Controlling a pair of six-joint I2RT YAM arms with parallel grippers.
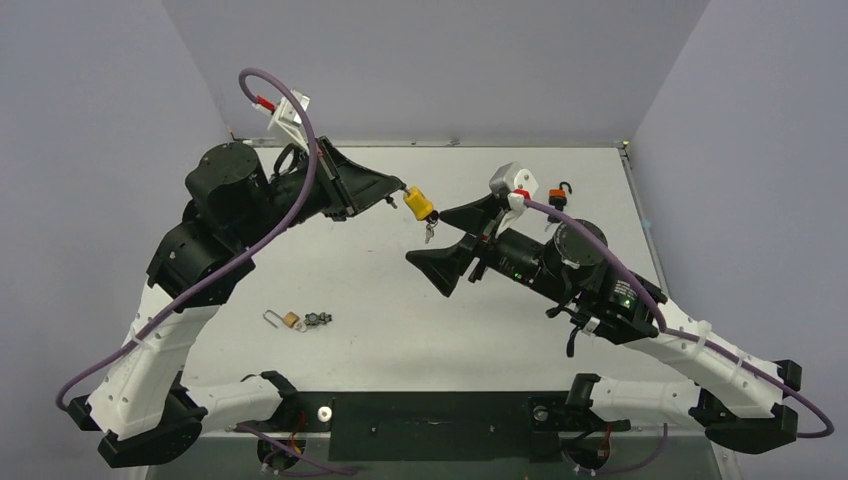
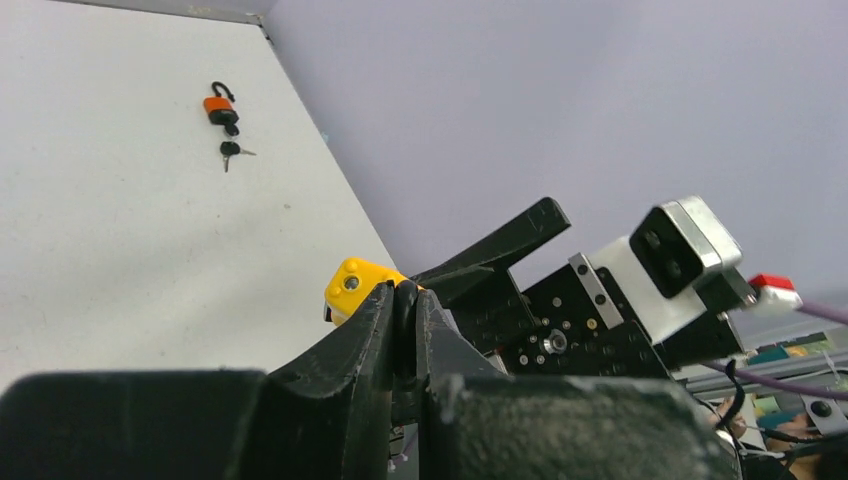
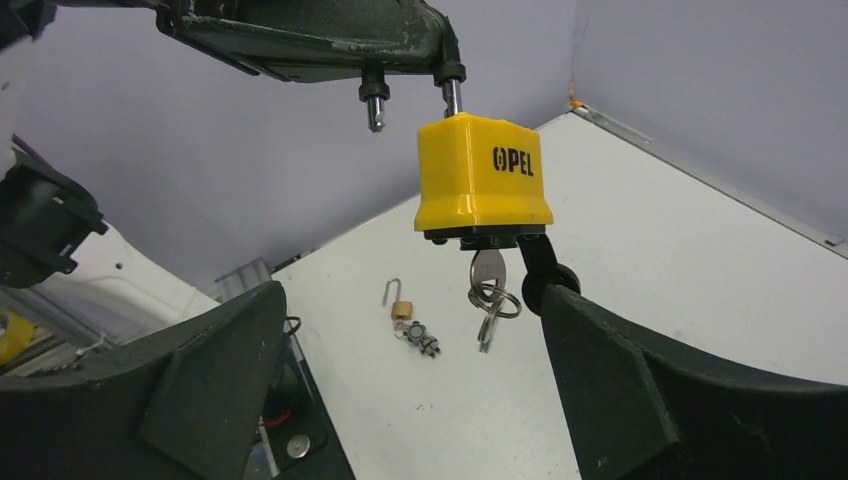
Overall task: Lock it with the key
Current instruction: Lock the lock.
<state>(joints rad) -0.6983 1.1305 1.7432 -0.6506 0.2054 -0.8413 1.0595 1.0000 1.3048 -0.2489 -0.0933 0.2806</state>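
L end effector (image 1: 399, 192) grips yellow padlock (image 3: 483, 175); R end effector (image 3: 412, 300) spread.

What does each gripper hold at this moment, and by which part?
The left gripper holds the yellow padlock by its open shackle. The right gripper is open and holds nothing; the key hangs in the padlock.

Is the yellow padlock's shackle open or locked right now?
Open: the shackle's free end hangs outside the yellow padlock, not seated in its body.
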